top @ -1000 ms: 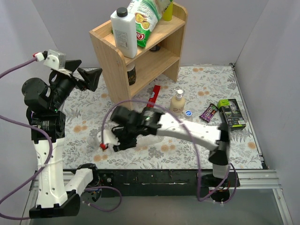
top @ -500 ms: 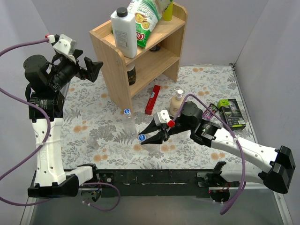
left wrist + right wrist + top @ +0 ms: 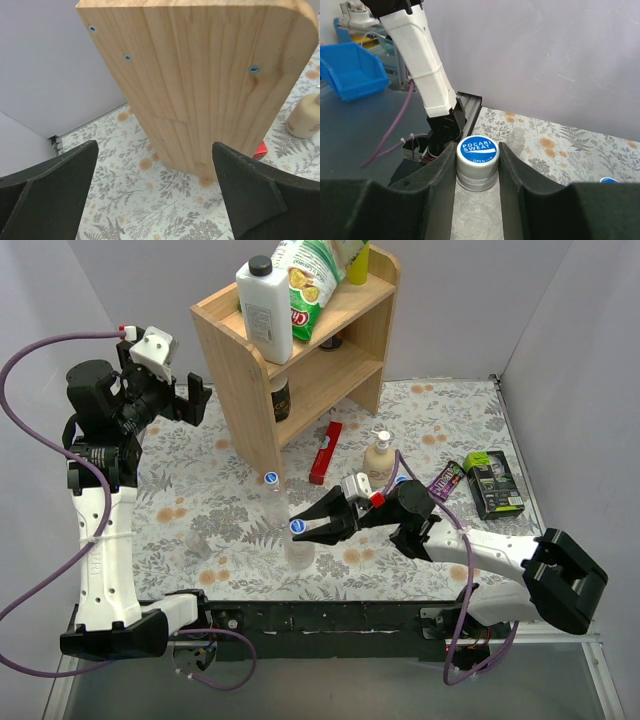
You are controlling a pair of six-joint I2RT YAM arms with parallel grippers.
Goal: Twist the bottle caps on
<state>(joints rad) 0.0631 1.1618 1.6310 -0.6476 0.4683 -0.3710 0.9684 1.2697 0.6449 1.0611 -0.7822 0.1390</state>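
The right gripper (image 3: 300,529) is closed nearly to the width of a small round blue plastic cap printed "POCARI SWEAT" (image 3: 477,150). Its two black fingers (image 3: 440,180) press the cap's grey-white skirt from either side. The cap sits at the top of a small clear plastic bottle (image 3: 298,553) standing upright in front of the light wooden two-tier shelf (image 3: 240,350), toward the arm bases. Whether the thread has caught cannot be told.

The left gripper (image 3: 193,400) hangs raised just beside the shelf's left side panel, spread wide and holding nothing; in its wrist view the panel and the patterned tabletop show between the fingers.

A second clear bottle (image 3: 273,500), already wearing a blue cap, stands between the shelf's front corner and the gripped bottle. A third clear bottle (image 3: 198,543), uncapped, stands well to the left of both. Another blue cap (image 3: 401,480) lies partly hidden behind the right arm, touching or just beside the beige pump soap bottle (image 3: 378,458) in front of the shelf's right end. A red box (image 3: 325,452) lies between the shelf and the soap bottle.
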